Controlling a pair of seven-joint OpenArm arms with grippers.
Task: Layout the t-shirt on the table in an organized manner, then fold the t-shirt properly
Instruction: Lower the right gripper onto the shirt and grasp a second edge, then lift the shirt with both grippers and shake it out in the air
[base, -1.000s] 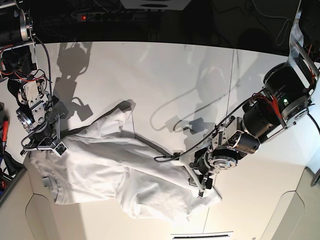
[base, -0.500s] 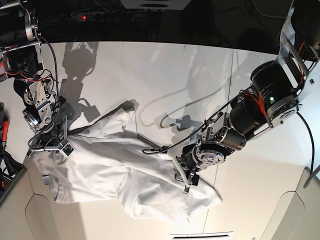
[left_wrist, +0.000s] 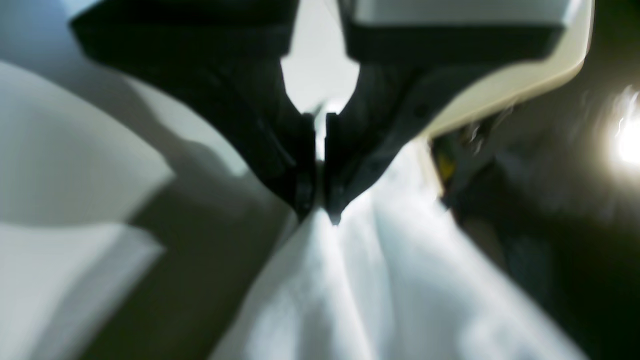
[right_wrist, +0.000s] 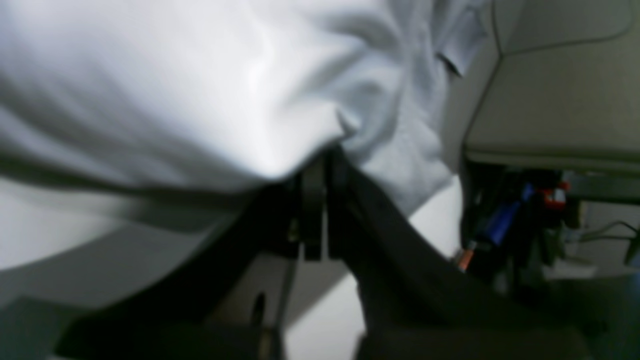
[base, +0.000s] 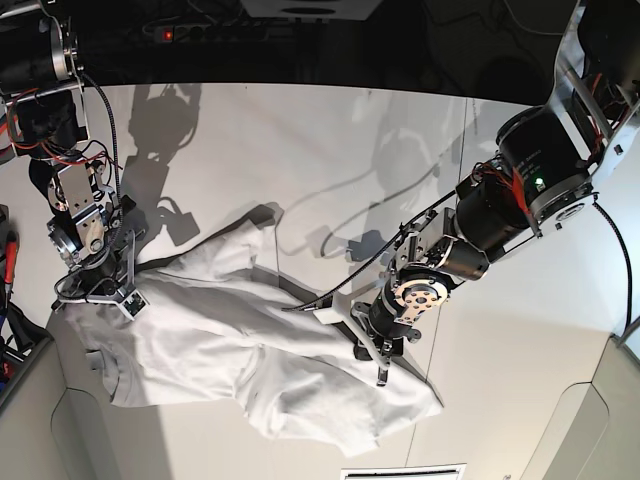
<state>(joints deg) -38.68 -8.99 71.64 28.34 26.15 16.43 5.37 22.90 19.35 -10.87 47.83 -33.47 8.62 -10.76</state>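
The white t-shirt (base: 230, 350) lies crumpled across the front of the white table (base: 330, 150), one sleeve bunched up toward the middle. My left gripper (base: 381, 368), on the right in the base view, is shut on the shirt's right part; its wrist view shows the black fingertips (left_wrist: 303, 200) pinching a ridge of fabric (left_wrist: 375, 280). My right gripper (base: 126, 300) is shut on the shirt's left edge; its wrist view shows fabric (right_wrist: 200, 100) draped over the closed fingers (right_wrist: 312, 200).
A thin dark seam (base: 465, 160) runs across the table on the right. The table's far edge (base: 300, 86) borders a dark area with cables. Beige rounded panels (base: 590, 420) flank the front. Tools and wires (base: 8, 255) sit at the far left.
My left gripper has moved left and slightly away from the front edge, and has closed on the shirt's right part. My right gripper has shifted a little right, still holding the left edge.
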